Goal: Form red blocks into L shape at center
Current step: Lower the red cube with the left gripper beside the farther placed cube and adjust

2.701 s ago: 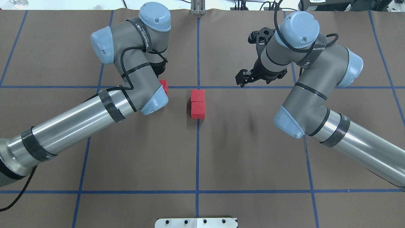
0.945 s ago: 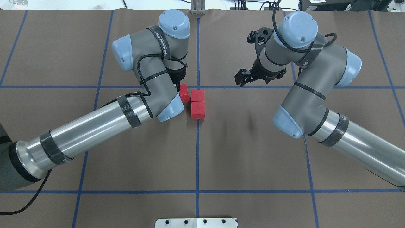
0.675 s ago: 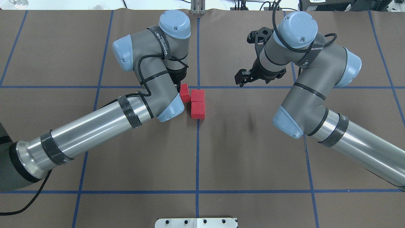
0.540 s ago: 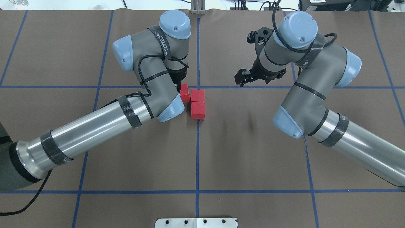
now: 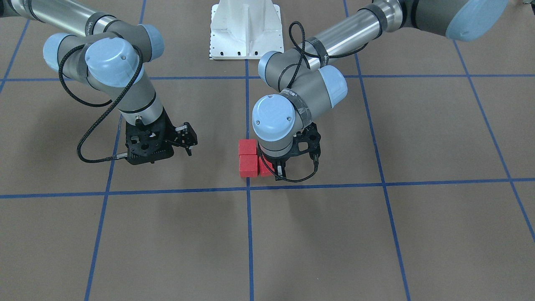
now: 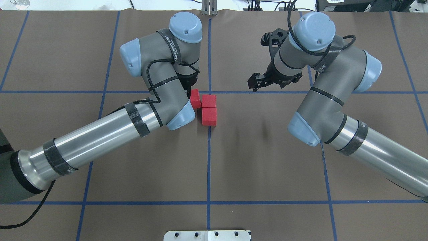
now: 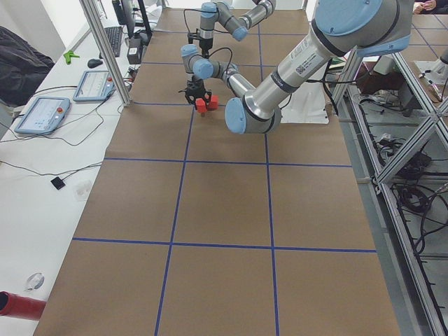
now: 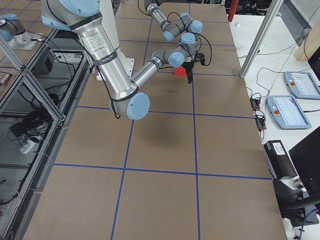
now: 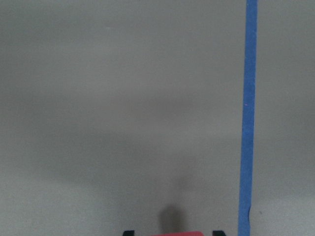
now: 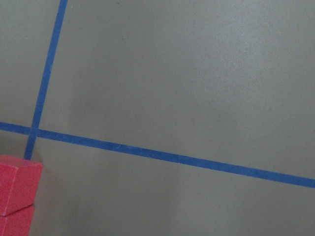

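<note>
Two red blocks (image 6: 209, 100) (image 6: 209, 116) lie touching in a column just near-side of the center crossing (image 6: 209, 92). They also show in the front view (image 5: 247, 147) (image 5: 248, 166). A third red block (image 6: 195, 98) sits tight against the left side of the far one, partly hidden under my left wrist. My left gripper (image 5: 276, 169) is shut on it. The left wrist view shows the block's top (image 9: 177, 233) between two black fingertips. My right gripper (image 6: 255, 82) is open and empty, held above the paper to the right of the crossing.
The white robot base plate (image 6: 207, 235) is at the near edge. A metal post (image 6: 209, 8) stands at the far edge. My left forearm (image 6: 100, 137) lies low across the left half. The right wrist view shows the two column blocks (image 10: 17, 189) at its lower left corner.
My left gripper carried the third red block rightward, from a short way off to against the column of two. Over the last second it barely moved. The right arm stayed put.
</note>
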{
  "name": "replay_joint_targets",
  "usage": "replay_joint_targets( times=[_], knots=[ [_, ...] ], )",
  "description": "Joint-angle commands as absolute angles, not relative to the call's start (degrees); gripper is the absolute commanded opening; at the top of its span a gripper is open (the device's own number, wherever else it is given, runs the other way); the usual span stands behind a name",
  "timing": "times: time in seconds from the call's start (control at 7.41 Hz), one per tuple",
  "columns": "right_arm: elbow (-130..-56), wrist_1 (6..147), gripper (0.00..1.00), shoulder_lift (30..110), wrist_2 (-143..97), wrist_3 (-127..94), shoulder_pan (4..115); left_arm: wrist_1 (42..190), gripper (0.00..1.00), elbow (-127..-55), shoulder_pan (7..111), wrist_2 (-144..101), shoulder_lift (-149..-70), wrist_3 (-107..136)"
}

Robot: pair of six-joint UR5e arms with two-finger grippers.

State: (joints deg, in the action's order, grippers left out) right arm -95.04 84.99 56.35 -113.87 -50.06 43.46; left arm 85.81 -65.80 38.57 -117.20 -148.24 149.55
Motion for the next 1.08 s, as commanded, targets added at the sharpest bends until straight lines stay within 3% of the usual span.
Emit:
replay_joint_targets(
  times=[0.0, 0.95],
  knots=[
    [-95.0, 85.0, 0.99, 56.4, -113.9, -50.0, 43.5, 86.5, 0.0, -65.8, 37.9, -114.8, -148.3, 149.5],
    [-94.9, 85.1, 0.99, 56.5, -113.8, -50.0, 43.5, 86.5, 0.0, -65.7, 37.0, -114.7, -148.3, 149.4]
  ],
)
